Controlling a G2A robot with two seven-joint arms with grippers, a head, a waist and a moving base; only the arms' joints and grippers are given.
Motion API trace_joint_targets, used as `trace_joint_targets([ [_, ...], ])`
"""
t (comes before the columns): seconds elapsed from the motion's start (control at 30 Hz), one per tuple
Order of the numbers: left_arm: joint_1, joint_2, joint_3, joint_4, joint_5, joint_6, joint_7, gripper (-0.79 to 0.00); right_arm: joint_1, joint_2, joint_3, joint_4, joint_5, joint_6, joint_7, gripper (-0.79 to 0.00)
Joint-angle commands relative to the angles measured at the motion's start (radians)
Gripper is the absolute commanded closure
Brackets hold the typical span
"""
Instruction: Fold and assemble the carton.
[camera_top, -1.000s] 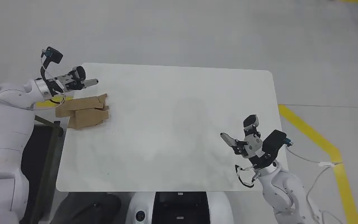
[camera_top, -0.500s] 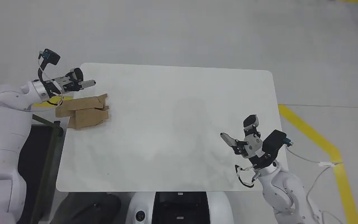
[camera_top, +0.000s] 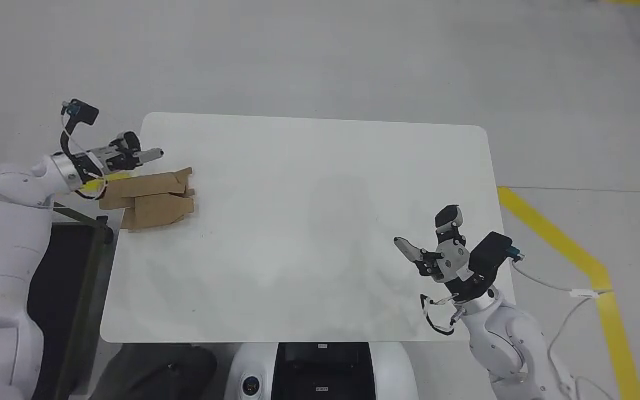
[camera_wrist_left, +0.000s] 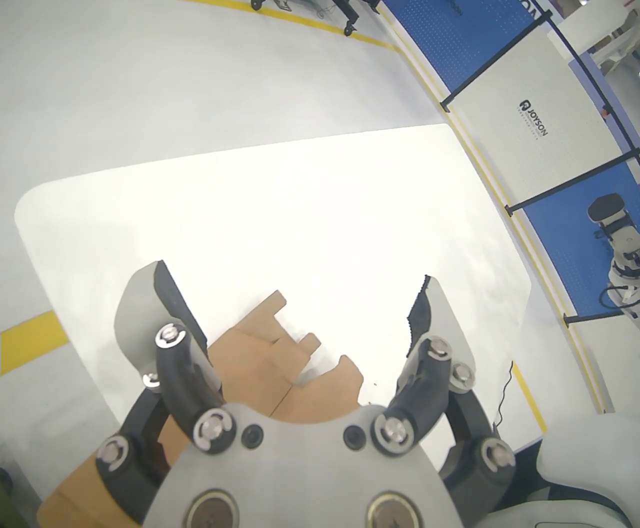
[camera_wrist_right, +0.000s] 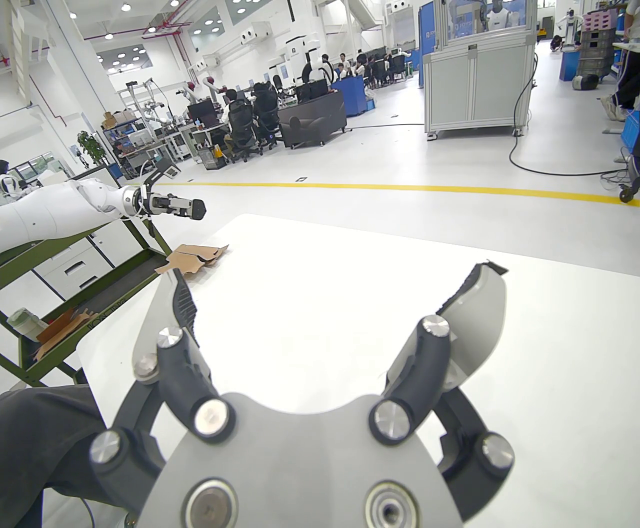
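Leftmost on the table (camera_top: 320, 190), the flat carton (camera_top: 150, 200) points tabs centreward; left gripper (camera_top: 150, 154) and right gripper (camera_top: 424, 230) gape.

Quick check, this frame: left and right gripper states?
Left gripper: open, holding nothing, close to the flat carton.
Right gripper: open, holding nothing.

Near part of the flat carton (camera_wrist_left: 260, 350) hidden behind the body of the left gripper (camera_wrist_left: 294, 280), carton's flap folds too small to tell from the right wrist view, table (camera_wrist_right: 350, 280) cut off at that picture's edge.
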Motion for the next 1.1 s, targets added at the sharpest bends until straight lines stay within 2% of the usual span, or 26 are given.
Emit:
trace_joint_targets([
  [0.0, 0.000, 0.008, -0.014, 0.040, -0.004, 0.012, -0.008, -0.785, 0.000, 0.000, 0.000, 0.000, 0.000, 0.000, 0.000, -0.785],
  [0.2, -0.020, 0.031, -0.059, 0.143, -0.047, 0.024, -0.045, -0.785, 0.000, 0.000, 0.000, 0.000, 0.000, 0.000, 0.000, -0.785],
  [0.4, -0.045, 0.054, -0.091, 0.229, -0.027, 0.048, -0.047, -0.785, 0.000, 0.000, 0.000, 0.000, 0.000, 0.000, 0.000, -0.785],
  [0.5, -0.057, 0.061, -0.090, 0.268, 0.019, 0.091, -0.028, -0.785, 0.000, 0.000, 0.000, 0.000, 0.000, 0.000, 0.000, -0.785],
  [0.77, -0.079, 0.052, -0.047, 0.359, 0.120, 0.212, 0.032, -0.785, 0.000, 0.000, 0.000, 0.000, 0.000, 0.000, 0.000, -0.785],
  [1.07, -0.100, 0.034, -0.018, 0.445, 0.123, 0.215, 0.004, -0.785, 0.000, 0.000, 0.000, 0.000, 0.000, 0.000, 0.000, -0.785],
])
